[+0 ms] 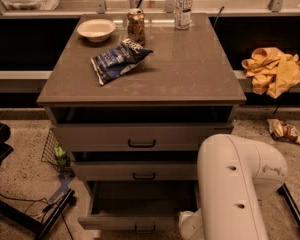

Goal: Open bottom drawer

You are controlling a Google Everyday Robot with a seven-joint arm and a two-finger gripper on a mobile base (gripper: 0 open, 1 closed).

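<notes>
The grey-brown cabinet (140, 91) has three drawers stacked at its front. The bottom drawer (135, 222) stands pulled out, its dark inside showing and its small black handle (145, 229) at the frame's lower edge. Above it sit the middle drawer (135, 171) and the top drawer (135, 138), each with a black bar handle. My white arm (235, 184) fills the lower right, bending down past the bottom drawer's right end. The gripper itself is partly in view at the frame's bottom edge.
On the cabinet top lie a blue snack bag (119, 60), a white bowl (96, 29), a can (136, 26) and a bottle (183, 0). A yellow cloth (274, 70) lies on the ledge at right. Cables and a black stand (35, 214) are at lower left.
</notes>
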